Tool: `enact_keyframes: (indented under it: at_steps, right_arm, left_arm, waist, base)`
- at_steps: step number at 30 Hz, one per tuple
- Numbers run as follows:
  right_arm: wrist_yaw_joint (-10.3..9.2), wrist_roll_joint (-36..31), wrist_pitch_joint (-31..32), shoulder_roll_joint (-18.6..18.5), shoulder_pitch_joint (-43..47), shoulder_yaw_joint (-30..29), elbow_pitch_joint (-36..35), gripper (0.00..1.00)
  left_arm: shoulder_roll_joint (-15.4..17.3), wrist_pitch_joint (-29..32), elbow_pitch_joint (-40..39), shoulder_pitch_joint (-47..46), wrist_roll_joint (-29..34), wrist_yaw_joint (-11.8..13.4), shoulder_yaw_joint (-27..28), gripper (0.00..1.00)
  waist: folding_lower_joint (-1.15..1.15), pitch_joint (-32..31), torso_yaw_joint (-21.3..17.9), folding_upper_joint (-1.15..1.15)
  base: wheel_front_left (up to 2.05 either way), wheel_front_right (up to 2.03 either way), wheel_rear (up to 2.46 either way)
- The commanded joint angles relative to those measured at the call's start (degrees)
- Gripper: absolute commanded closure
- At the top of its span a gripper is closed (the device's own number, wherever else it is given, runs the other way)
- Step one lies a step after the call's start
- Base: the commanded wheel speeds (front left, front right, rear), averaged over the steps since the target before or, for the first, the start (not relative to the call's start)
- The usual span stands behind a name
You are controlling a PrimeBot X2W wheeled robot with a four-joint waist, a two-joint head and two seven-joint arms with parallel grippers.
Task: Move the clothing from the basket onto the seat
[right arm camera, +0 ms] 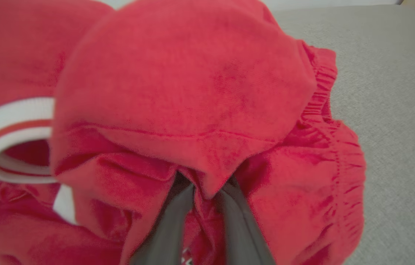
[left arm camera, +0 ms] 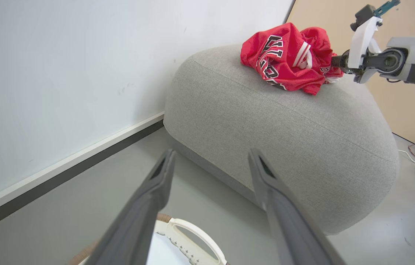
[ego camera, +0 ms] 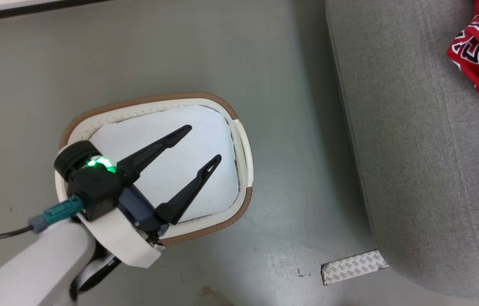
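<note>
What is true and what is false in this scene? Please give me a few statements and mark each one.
1. The clothing lies on the seat. True.
2. The basket holds a garment. False: only its pale lining shows inside.
3. The left gripper is shut. False: its fingers are spread open above the basket.
4. The right gripper has its fingers in the clothing. True.
5. The basket stands on the seat. False: it stands on the floor beside the seat.
</note>
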Motion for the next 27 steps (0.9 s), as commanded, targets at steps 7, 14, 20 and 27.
enact_keyframes:
  at_steps: [7, 14, 20, 27]
  right_arm:
    - [-0.15, 2.73, 4.59, -2.48, 2.40, 3.23, -0.08, 0.00]
    - [-0.15, 5.18, 13.77, -6.25, 8.60, 5.84, -6.05, 0.00]
    - [-0.15, 6.07, 19.87, -8.45, 12.90, 6.29, -15.20, 0.00]
    - [-0.15, 7.67, 21.01, -9.19, 15.14, 10.41, -26.10, 0.00]
  left_arm:
    - [-1.70, -0.44, 2.30, 0.97, -1.06, -0.32, 0.24, 0.00]
    - [-5.17, -0.50, 5.83, 3.53, -2.09, 0.09, 1.78, 0.00]
    - [-8.22, -0.52, 8.45, 6.84, -3.02, 0.19, 5.04, 0.00]
    - [-12.11, -0.53, 11.85, 11.27, -4.05, 0.73, 10.15, 0.00]
  waist:
    - [-0.01, -4.13, -0.15, 0.00]
    - [-0.01, -11.57, -0.22, 0.00]
    - [-0.01, -18.83, -0.22, 0.00]
    - [-0.01, -26.30, 0.89, 0.00]
  base:
    - [0.00, 0.00, 0.00]
    - [0.00, 0.00, 0.00]
    - [0.00, 0.00, 0.00]
    - [0.00, 0.00, 0.00]
